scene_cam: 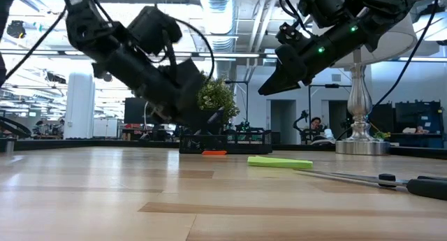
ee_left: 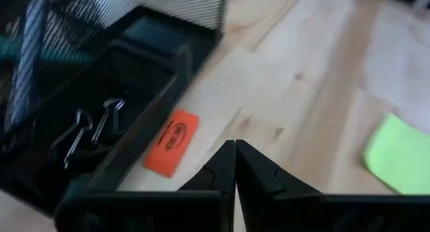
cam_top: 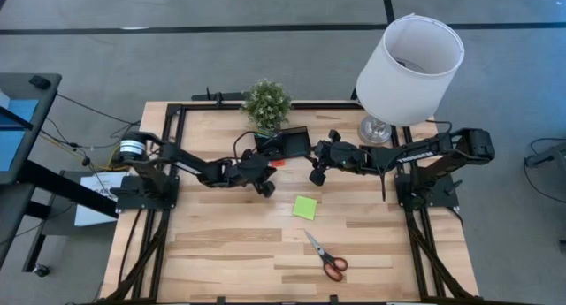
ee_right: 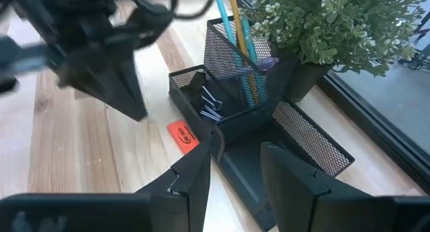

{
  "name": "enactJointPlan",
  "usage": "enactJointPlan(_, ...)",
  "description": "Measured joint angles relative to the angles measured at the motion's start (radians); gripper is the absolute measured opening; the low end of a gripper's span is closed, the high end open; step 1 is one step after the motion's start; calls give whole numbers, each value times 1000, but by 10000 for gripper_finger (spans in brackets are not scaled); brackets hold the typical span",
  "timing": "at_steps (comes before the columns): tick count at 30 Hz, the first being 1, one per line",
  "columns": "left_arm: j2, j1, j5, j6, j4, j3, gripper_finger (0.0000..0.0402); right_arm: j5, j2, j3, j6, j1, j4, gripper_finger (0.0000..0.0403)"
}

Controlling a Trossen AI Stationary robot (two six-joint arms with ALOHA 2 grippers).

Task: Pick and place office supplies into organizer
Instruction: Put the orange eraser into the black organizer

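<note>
Hovering clenched and empty, left gripper just beside red eraser, lying flat against organizer wall. Waiting released over organizer, right gripper.

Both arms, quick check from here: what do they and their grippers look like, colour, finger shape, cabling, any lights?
Both arms are dark, near-black jointed links with loose black cables looping along them. The left gripper ends in two matte black wedge-shaped fingers tapering to points. The right gripper has broader, flat black fingers. Small green lights glow on the right arm in the low view.
</note>
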Motion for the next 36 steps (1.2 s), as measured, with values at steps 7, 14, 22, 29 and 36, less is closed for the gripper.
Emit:
enactJointPlan(7,111,-2,-136,-28,-112,107,0,0,0,0,0,0,0,127)
enactJointPlan(14,124,11,-220,9,-274,222,0,0,0,0,0,0,-1,127)
enactJointPlan(22,124,17,-136,-11,-276,231,0,0,0,0,0,0,-1,127)
enactJointPlan(29,137,17,-174,-40,-281,231,0,0,0,0,0,0,-1,127)
enactJointPlan(36,206,34,-161,-89,-242,238,0,0,0,0,0,0,4,127)
